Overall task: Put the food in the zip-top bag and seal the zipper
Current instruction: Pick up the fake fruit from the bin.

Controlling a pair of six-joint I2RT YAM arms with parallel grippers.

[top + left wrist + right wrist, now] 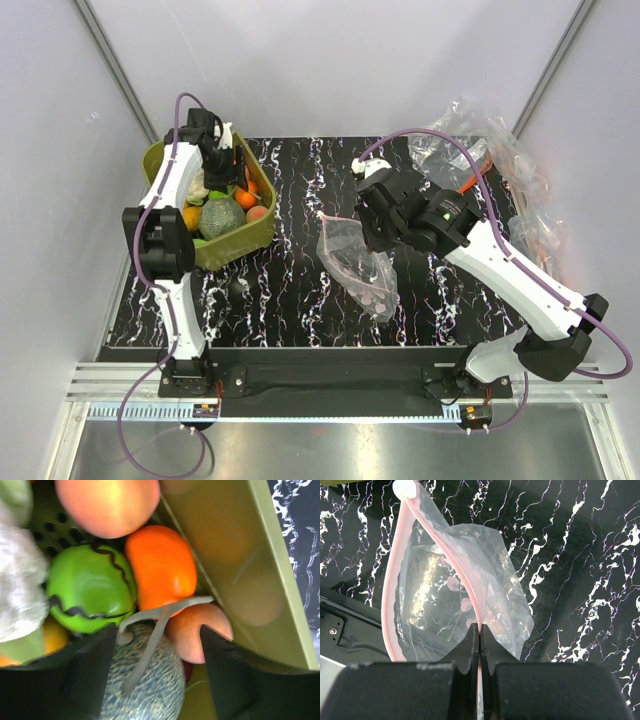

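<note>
The clear zip-top bag (358, 265) hangs crumpled over mid-table, empty, mouth gaping. Its pink zipper (395, 580) is unsealed, one lip pinched in the right gripper (479, 630). The food (225, 205) sits heaped in the olive tub (255, 238) at far left: an orange (162, 565), a green piece (90, 595), a peach (107, 505), a netted melon (150, 680).

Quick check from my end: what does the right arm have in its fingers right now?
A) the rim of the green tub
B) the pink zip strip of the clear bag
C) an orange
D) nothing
B: in the right wrist view the right fingers are pinched shut on the pink zip strip of the bag, whose mouth gapes open.
</note>
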